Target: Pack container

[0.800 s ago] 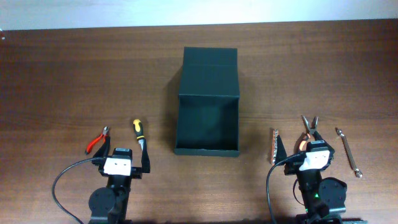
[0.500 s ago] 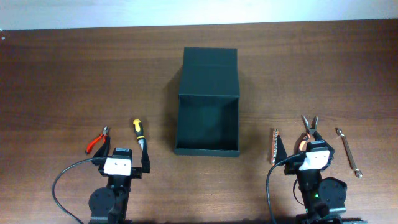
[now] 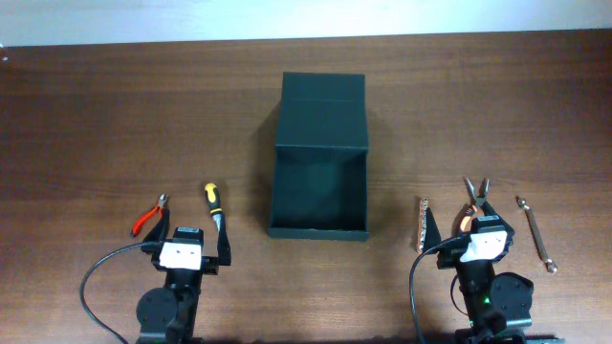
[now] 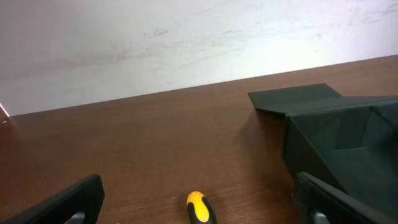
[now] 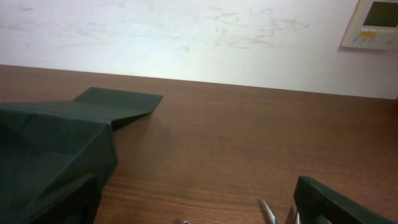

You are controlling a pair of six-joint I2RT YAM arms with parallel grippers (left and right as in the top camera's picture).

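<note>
Though scuffed, white wall [image 4: 124, 50] behind table [image 3: 96, 115] and container [image 3: 318, 191].

Soft, even room light, no glare on the table [image 3: 96, 115]. The container [image 4: 336, 130], ahead and right of the left gripper [image 4: 199, 185], casts a faint shadow; the gripper's fingers [image 4: 68, 202] blur darkly (too close to focus). Wrist views look slightly grainy.

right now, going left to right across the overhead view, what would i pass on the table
red-handled pliers → yellow-and-black screwdriver → container → thin rough metal bar → orange-handled pliers → slim wrench
</note>
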